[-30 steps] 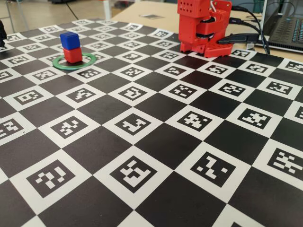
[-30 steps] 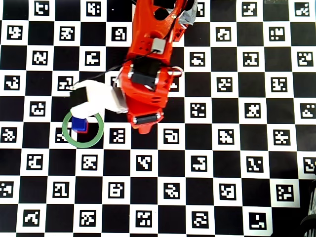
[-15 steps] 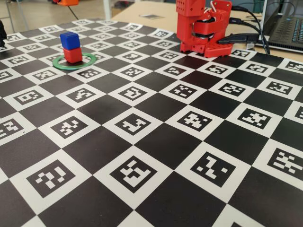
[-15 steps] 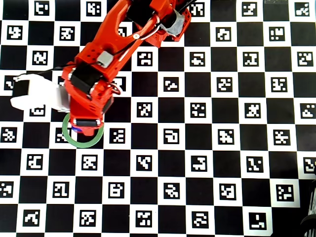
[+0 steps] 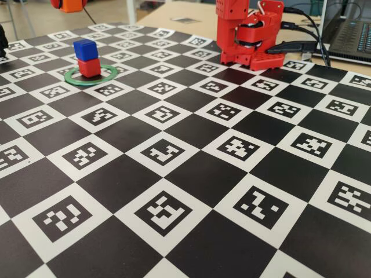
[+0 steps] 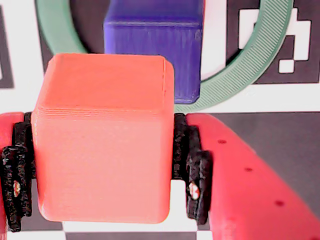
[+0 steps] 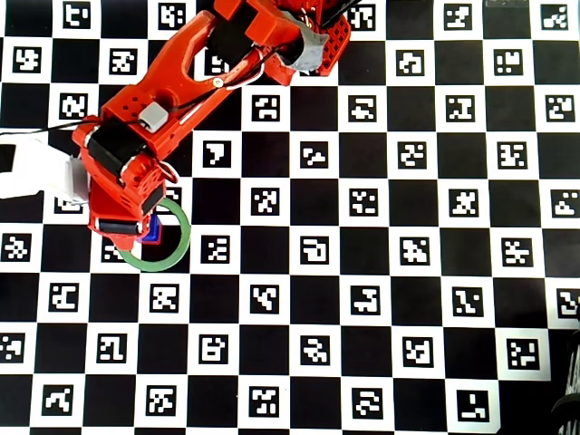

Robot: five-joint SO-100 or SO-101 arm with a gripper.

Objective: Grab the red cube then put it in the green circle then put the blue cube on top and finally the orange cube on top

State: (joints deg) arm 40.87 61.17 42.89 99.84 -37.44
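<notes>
Checkered board [image 5: 191, 174]; arm angled over green circle [image 7: 181, 254], fingers [image 6: 197, 175] clamping orange cube [image 6: 102, 140].

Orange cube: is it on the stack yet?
No. The orange cube is clamped in the gripper, the blue cube lower down.

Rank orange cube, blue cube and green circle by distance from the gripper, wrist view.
1. orange cube: clamped between the fingers of the gripper, touching both pads.
2. blue cube: just beyond the orange one, inside the ring.
3. green circle: flat on the board around the blue cube, lowest of the three.
</notes>
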